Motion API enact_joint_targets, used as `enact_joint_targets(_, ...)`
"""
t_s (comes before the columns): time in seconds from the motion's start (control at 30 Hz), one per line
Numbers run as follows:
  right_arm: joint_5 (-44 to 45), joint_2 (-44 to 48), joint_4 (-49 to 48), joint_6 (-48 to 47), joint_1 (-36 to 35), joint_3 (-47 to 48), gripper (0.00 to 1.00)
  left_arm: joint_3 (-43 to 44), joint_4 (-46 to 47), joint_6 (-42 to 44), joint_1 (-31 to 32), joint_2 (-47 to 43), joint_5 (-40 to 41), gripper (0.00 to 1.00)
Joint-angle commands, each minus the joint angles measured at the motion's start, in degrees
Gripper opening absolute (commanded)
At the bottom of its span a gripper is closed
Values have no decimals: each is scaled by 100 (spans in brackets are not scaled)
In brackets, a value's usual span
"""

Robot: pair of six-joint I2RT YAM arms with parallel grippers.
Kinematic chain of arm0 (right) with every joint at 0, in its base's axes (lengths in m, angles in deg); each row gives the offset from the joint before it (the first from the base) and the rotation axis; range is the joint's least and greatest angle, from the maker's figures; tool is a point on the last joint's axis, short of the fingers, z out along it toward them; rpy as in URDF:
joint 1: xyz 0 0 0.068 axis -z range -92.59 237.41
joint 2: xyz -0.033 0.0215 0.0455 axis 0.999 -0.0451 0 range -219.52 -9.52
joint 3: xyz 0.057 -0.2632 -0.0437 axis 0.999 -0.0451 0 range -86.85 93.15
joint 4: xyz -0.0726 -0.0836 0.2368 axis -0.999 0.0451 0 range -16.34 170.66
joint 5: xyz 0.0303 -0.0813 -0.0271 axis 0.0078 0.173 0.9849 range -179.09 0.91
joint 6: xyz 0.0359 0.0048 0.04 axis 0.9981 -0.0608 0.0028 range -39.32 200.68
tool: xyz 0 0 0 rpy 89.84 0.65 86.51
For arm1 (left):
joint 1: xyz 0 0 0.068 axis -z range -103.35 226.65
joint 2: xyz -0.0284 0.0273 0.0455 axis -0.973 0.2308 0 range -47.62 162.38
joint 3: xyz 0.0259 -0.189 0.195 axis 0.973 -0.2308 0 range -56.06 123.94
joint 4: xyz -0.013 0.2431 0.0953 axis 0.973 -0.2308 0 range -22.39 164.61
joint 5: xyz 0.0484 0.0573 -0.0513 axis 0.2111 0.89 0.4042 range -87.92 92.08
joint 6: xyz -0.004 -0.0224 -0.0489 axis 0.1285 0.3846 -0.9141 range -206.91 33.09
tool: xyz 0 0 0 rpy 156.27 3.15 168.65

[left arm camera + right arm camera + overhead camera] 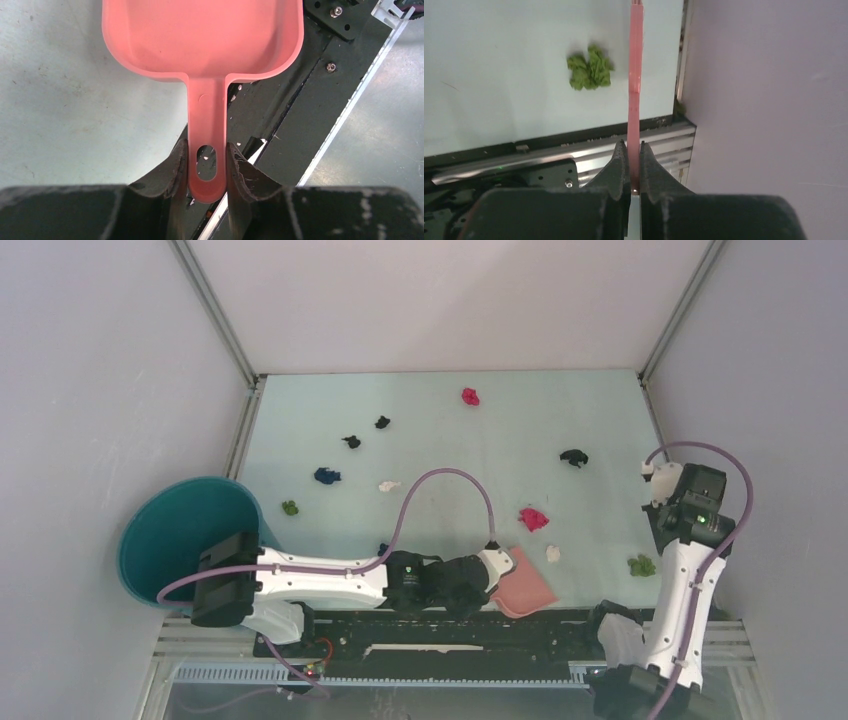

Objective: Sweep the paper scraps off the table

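No text, label, brand or number can be read anywhere.

Dustpan [200, 40], brush [635, 60] pink; table [450, 410] pale mint; bucket [175, 530] teal; scraps [470, 396] magenta/blk/green.

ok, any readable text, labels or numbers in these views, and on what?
No readable text anywhere.
Pale mark on the left arm's black wrist: too small to read.
No lettering on the dustpan, the pink strip in the right gripper, or the table.

Dustpan: salmon-pink plastic dustpan [202, 35], open scoop up, partly over pale mint-green table [75, 110]
Grip: left gripper [206, 155] clamped on its slotted handle end
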Motion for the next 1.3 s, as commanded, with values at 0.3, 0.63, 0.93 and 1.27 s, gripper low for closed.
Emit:
enact_joint_targets(0.3,-1426,-736,304,309,-343,-84,0,424,-739,-280,50,17,120,0)
enact_joint_targets(0.63,-1897,-640,904,1184,-1856,221,0,485,-1243,-434,50,-34,179,0)
enact_joint_targets(0.93,-2455,-384,1336,1325,-2006,810,0,610,-1379,-309,53,86,-125,0)
enact_joint_targets(1.27,-948,-259,974,1110,-2034,755,0,1001,-1481,-182,51,433,-606,0)
